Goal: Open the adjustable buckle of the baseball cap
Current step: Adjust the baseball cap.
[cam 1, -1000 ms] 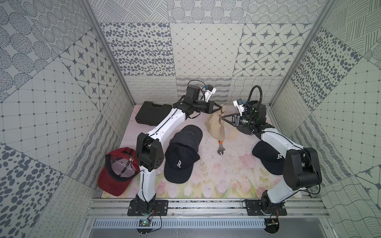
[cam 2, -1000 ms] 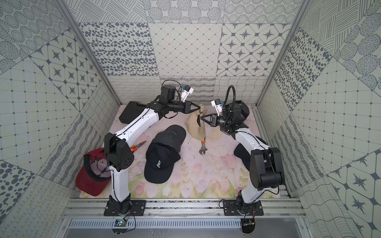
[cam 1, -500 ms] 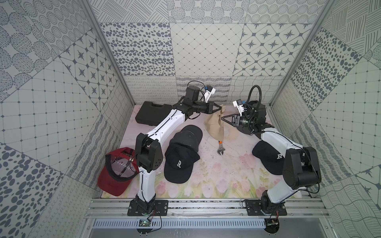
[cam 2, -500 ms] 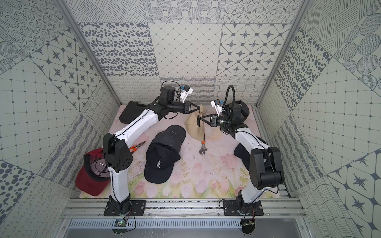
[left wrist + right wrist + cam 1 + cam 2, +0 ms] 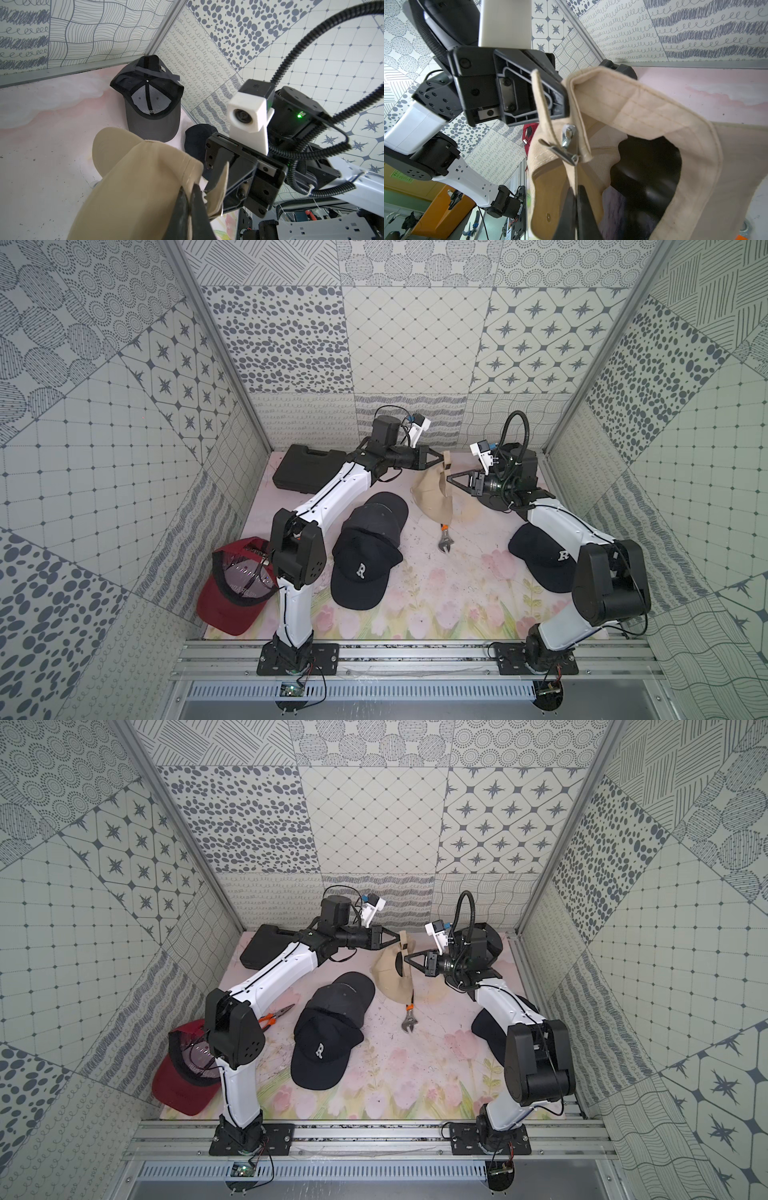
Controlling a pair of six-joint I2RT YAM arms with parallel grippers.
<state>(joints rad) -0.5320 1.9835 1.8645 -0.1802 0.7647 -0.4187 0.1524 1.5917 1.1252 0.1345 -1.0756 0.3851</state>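
Note:
A beige baseball cap [image 5: 432, 495] [image 5: 390, 975] hangs above the mat at the back middle, held between both arms. My left gripper [image 5: 441, 459] [image 5: 189, 188] is shut on the cap's rear band beside the back opening. My right gripper [image 5: 449, 480] [image 5: 576, 187] is shut on the thin adjusting strap [image 5: 544, 108], seen edge-on. The metal buckle [image 5: 568, 143] sits on that strap just beyond my right fingertips [image 5: 583, 199], its flap standing out at an angle. The strap's loose end rises in front of the left gripper [image 5: 566, 99].
On the floral mat [image 5: 457, 593] lie two black caps [image 5: 365, 556], another black cap [image 5: 544, 560] under the right arm, a red cap [image 5: 232, 593], a wrench [image 5: 444, 537], pliers [image 5: 276, 1015] and a black case [image 5: 307, 468]. A grey cap [image 5: 149, 99] lies in the back corner.

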